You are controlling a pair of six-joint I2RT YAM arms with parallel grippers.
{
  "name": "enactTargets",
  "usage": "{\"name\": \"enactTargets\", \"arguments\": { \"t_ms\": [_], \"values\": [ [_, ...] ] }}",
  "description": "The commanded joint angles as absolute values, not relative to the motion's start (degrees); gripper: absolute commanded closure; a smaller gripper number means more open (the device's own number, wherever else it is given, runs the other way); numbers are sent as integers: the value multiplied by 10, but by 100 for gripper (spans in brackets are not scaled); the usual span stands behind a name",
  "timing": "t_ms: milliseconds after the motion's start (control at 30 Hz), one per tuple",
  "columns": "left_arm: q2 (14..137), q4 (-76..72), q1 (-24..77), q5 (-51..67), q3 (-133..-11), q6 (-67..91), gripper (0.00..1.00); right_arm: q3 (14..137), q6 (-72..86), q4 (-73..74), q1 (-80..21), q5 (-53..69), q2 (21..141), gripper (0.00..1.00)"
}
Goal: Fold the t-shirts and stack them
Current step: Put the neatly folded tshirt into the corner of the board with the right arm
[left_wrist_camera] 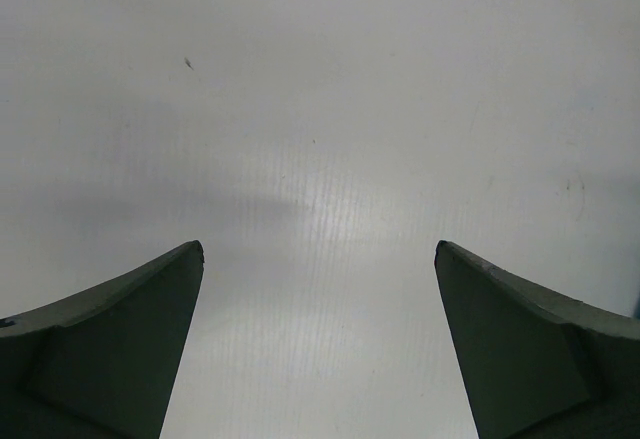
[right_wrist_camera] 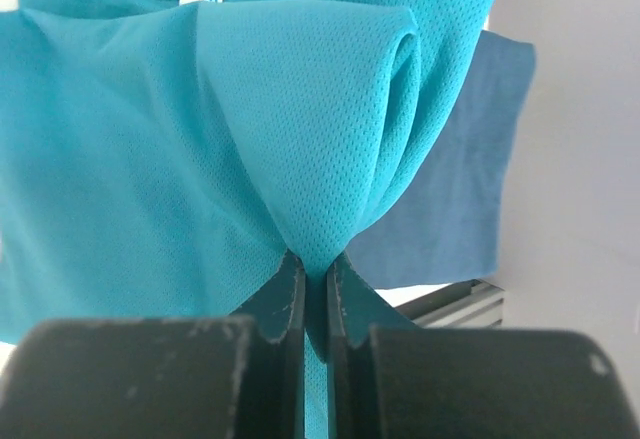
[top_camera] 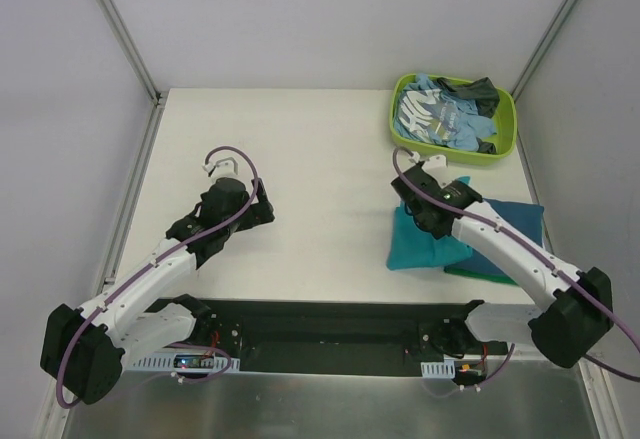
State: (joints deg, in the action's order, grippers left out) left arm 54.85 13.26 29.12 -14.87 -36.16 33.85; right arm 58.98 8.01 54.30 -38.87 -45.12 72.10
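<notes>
A bright teal t-shirt [top_camera: 425, 246] lies at the right of the table, partly over a darker blue one [top_camera: 515, 219] and a green one [top_camera: 480, 272]. My right gripper [top_camera: 412, 202] is shut on a bunched fold of the teal t-shirt [right_wrist_camera: 150, 159], the cloth pinched between the jaws of that gripper [right_wrist_camera: 316, 259]. The blue shirt [right_wrist_camera: 470, 189] shows behind it. My left gripper [top_camera: 262, 204] hovers over bare table at the left. In its wrist view the left gripper [left_wrist_camera: 320, 249] stands wide open with nothing between the fingers.
A lime-green tub [top_camera: 398, 124] stands at the back right, holding a light blue printed shirt [top_camera: 432, 114] and a dark grey one [top_camera: 482, 94]. The black rail [top_camera: 330, 324] with the arm bases runs along the near edge. White walls enclose the table.
</notes>
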Motion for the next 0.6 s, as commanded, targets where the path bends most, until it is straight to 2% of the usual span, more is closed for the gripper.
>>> {"name": "enactTargets", "arguments": {
  "t_ms": [0,567],
  "values": [
    [548,137,285,-168,-365,342,1,622,-15,588,-355,-472,676,100],
    [539,145,284,-176,-365,335,1,712,-96,607,-250,-344,592,100]
  ]
}}
